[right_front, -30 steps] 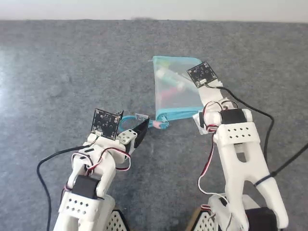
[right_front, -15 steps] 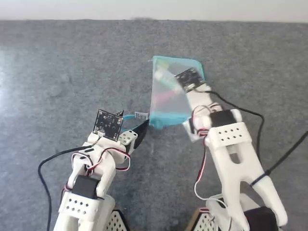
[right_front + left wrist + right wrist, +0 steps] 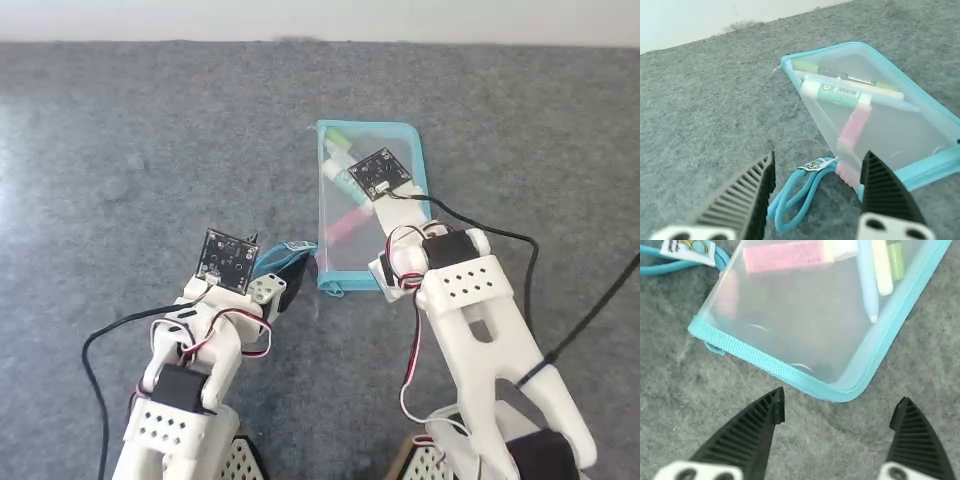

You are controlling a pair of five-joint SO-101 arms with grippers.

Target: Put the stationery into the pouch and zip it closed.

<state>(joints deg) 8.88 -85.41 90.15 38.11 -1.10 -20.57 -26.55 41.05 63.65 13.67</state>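
**A:** Where does the pouch (image 3: 355, 215) lie?

**B:** Flat on the grey bench (image 3: 150, 130), about mid-scene, its long sides running near to far. The right arm's wrist hangs over its right half.

**A:** And the stationery?

**B:** Inside it, seen through the clear face: a green pen (image 3: 840, 75) along the far-left edge, a white stick (image 3: 840, 92) with a green label beside it, a pale-blue pen (image 3: 892, 103), and a pink block (image 3: 855, 125) pointing toward the near edge.

**A:** Is the zip shut?

**B:** The teal band along the near edge looks unbroken in the right wrist view, so it seems shut, though I can't be sure from these angles.

**A:** What is the left gripper (image 3: 820, 155) doing?

**B:** Its jaws stand wide apart with nothing between them. It sits just near and left of the pouch's near-left corner. A teal cord (image 3: 795, 195) loops on the bench in front of it, carrying a small tag (image 3: 812, 164), and runs up to that corner.

**A:** And the right gripper (image 3: 841, 395)?

**B:** Also spread wide, holding nothing. It hangs above the bench at the pouch's near-right corner, and that corner lies just beyond the fingertips (image 3: 775, 400), not touching them.
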